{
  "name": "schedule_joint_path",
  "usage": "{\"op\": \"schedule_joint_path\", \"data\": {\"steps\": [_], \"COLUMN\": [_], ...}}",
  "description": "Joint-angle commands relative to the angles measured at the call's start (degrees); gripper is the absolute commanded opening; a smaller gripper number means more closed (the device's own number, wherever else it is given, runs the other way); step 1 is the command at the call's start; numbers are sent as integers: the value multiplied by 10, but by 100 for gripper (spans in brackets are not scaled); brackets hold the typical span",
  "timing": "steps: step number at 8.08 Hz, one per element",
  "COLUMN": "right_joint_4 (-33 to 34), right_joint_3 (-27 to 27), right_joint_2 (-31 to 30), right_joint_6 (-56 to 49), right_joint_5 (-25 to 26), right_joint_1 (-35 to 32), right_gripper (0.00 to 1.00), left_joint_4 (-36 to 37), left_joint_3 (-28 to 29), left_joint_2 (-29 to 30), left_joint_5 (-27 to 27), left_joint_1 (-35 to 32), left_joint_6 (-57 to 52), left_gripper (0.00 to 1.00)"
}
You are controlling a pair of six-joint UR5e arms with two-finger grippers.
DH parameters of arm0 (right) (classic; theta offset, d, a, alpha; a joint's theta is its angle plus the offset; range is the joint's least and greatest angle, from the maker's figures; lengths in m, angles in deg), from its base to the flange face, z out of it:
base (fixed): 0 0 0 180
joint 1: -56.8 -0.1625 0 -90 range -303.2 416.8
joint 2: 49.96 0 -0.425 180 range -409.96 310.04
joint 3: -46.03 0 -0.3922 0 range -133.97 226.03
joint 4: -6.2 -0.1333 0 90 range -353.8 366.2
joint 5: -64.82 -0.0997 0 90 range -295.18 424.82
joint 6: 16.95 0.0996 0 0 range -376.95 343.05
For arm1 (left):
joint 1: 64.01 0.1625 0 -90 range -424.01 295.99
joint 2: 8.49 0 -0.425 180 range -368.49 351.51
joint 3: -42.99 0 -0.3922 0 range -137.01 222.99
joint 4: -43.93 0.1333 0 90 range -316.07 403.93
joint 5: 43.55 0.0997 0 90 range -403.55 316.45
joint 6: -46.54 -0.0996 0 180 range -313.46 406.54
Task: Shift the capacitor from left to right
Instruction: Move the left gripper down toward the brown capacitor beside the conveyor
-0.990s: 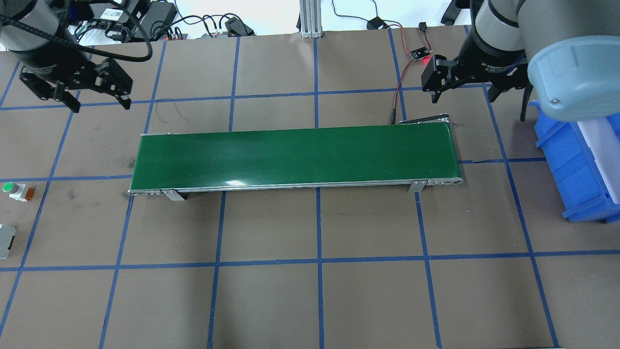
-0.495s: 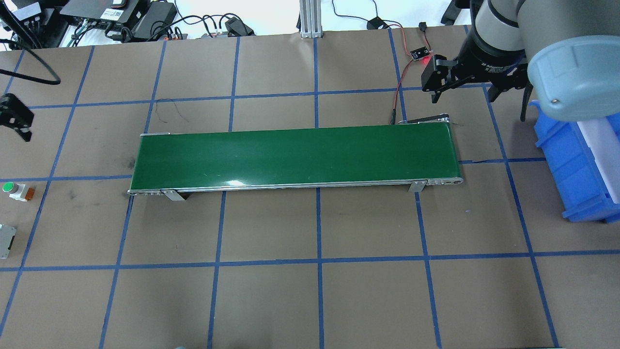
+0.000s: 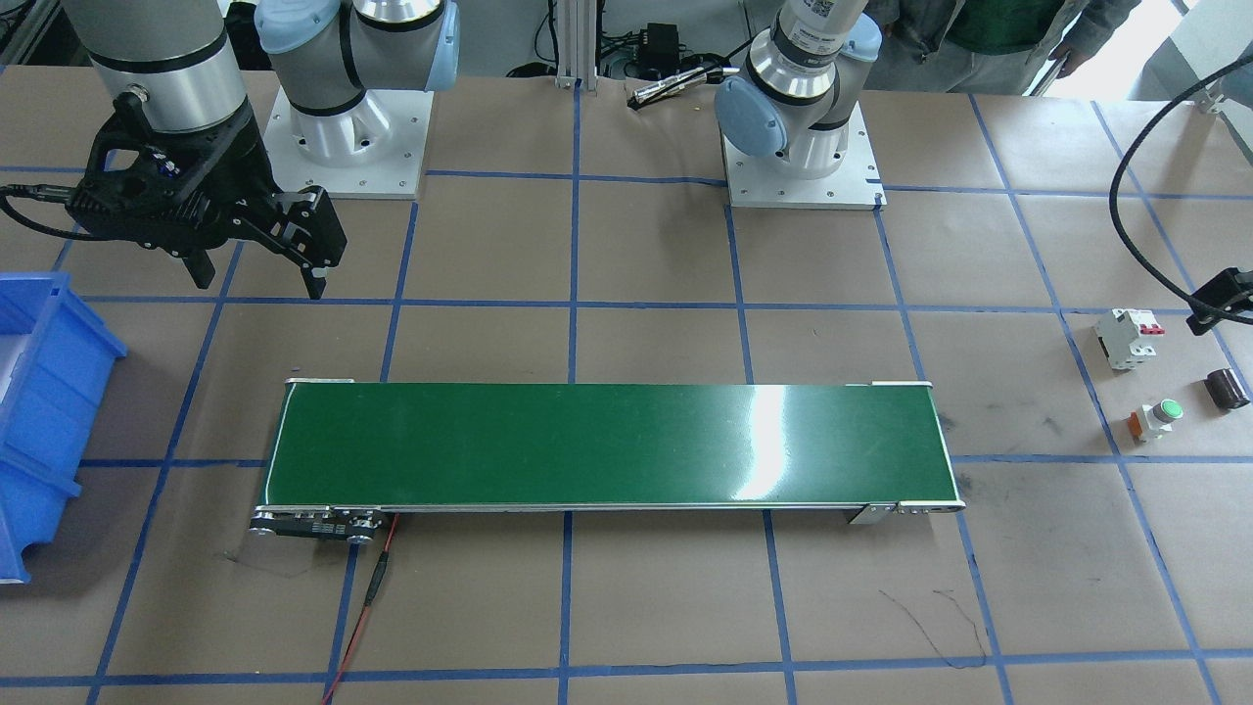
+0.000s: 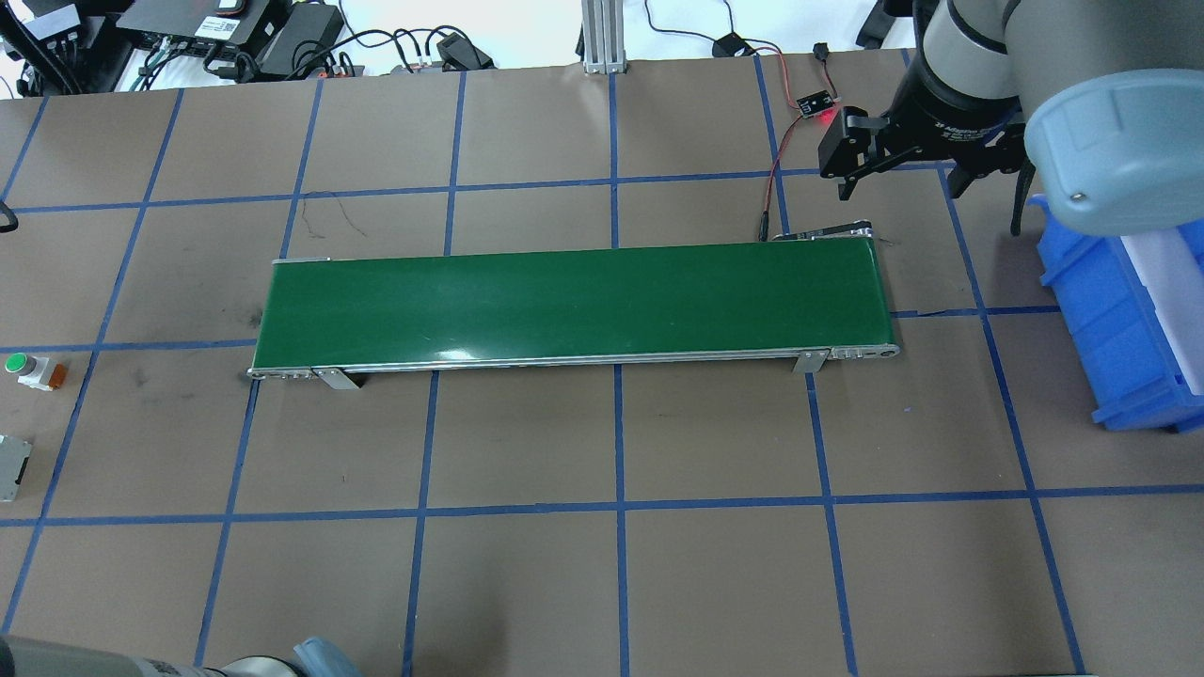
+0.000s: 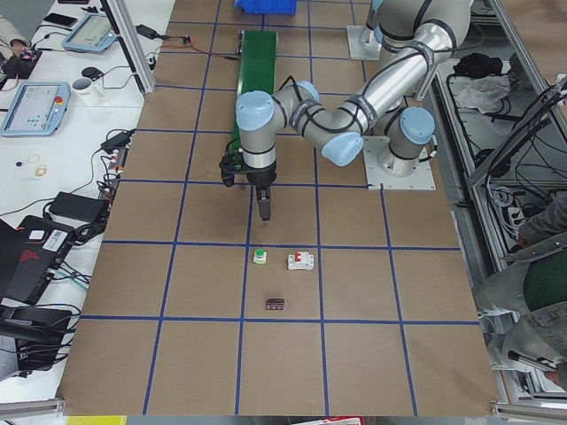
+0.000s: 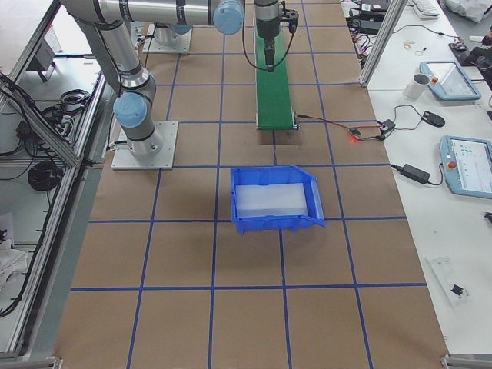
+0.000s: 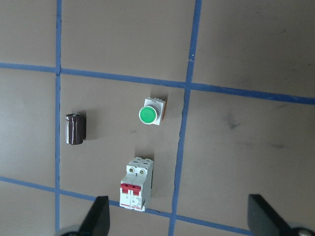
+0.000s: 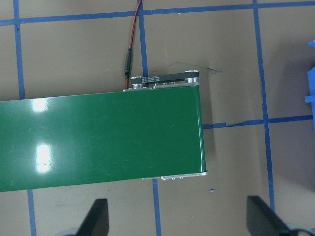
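Observation:
The capacitor (image 7: 75, 129) is a small dark brown cylinder lying on its side on the brown paper at the table's left end; it also shows in the front-facing view (image 3: 1228, 389) and the exterior left view (image 5: 275, 304). My left gripper (image 7: 181, 220) is open and empty, hovering above that end with the capacitor off to one side of its fingers. In the front-facing view only its edge (image 3: 1224, 299) shows. My right gripper (image 4: 900, 186) is open and empty above the far right end of the green conveyor (image 4: 574, 301).
A white breaker with red marks (image 7: 135, 184) and a white push-button with green cap (image 7: 150, 114) lie close to the capacitor. A blue bin (image 4: 1119, 320) stands at the right end. A red wire and small lit board (image 4: 815, 105) lie beyond the conveyor.
My left gripper has moved left, out of the overhead view, toward the table's left end. The right arm has not moved.

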Motion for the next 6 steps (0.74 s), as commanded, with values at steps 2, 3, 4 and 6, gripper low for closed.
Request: {"op": "schedule_joint_path", "data": {"steps": [2,3,4,6], "right_joint_4": [0,-1,-1,-1], "right_joint_3": [0,0,0,0], "right_joint_2": [0,0,0,0], "right_joint_6": [0,0,-1,-1], "right_joint_5": [0,0,0,1], "right_joint_1": [0,0,0,0], "right_gripper": [100,100,100,100], "left_joint_4": [132,144,159,210], "left_joint_3": [0,1,0,0], "left_joint_2": [72,79,99,135], "left_joint_5": [-69,-88,-89,-93], "left_joint_1": [76,91,100,124], "left_joint_6": [-113,-116,-118,-147], "left_gripper": [100,100,100,100]}}
